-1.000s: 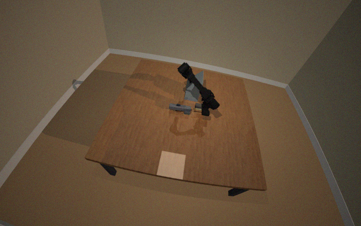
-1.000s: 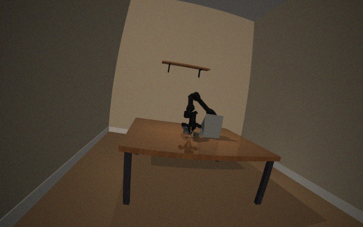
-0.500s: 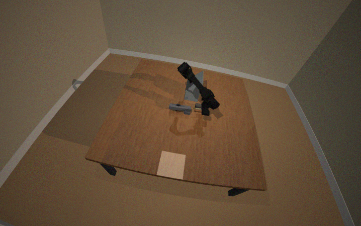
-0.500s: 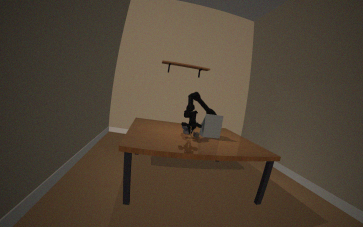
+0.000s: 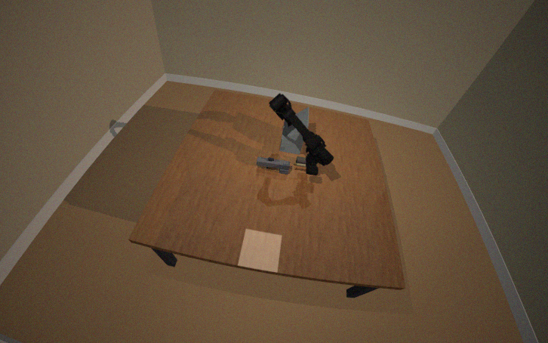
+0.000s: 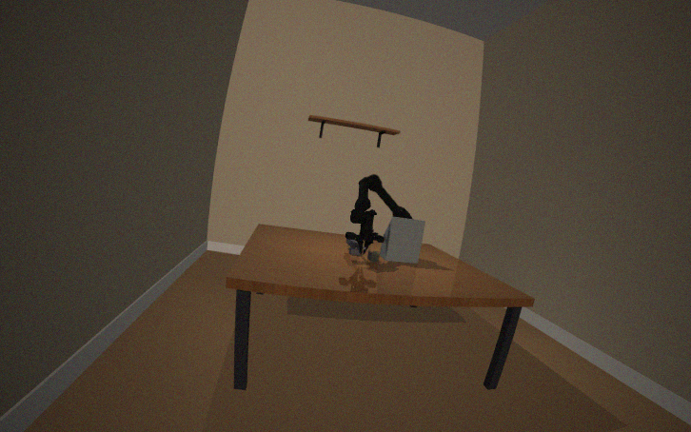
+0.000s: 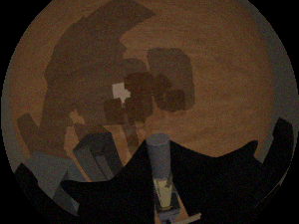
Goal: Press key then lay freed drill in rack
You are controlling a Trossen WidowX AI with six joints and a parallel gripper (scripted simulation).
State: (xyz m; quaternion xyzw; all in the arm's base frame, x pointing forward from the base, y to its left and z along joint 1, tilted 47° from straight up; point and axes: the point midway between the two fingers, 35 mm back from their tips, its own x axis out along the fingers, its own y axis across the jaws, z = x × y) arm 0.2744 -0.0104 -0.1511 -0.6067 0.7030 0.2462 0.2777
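My gripper [image 5: 311, 171] [image 6: 362, 249] [image 7: 153, 142] points down low over the table and is shut on the drill. The drill [image 7: 159, 164] shows between the fingers in the wrist view as a grey round shank with a yellowish part behind it. A long blue-grey housing [image 5: 273, 163] [image 6: 352, 246] lies beside the gripper, to its left in the top view. A small dark knob [image 5: 270, 159] on it may be the key; whether it is down is too small to tell. A dark grooved block, apparently the rack [image 7: 101, 157] [image 5: 300, 160] [image 6: 373, 256], stands close beside the gripper.
A large pale blue-grey box or panel [image 5: 289, 142] [image 6: 406, 240] [image 7: 47, 174] stands behind the rack, near the arm's base. A pale square [image 5: 260, 250] lies at the near edge of the wooden table [image 5: 331, 238] [image 6: 289, 267]. A shelf [image 6: 353, 124] hangs high on the wall.
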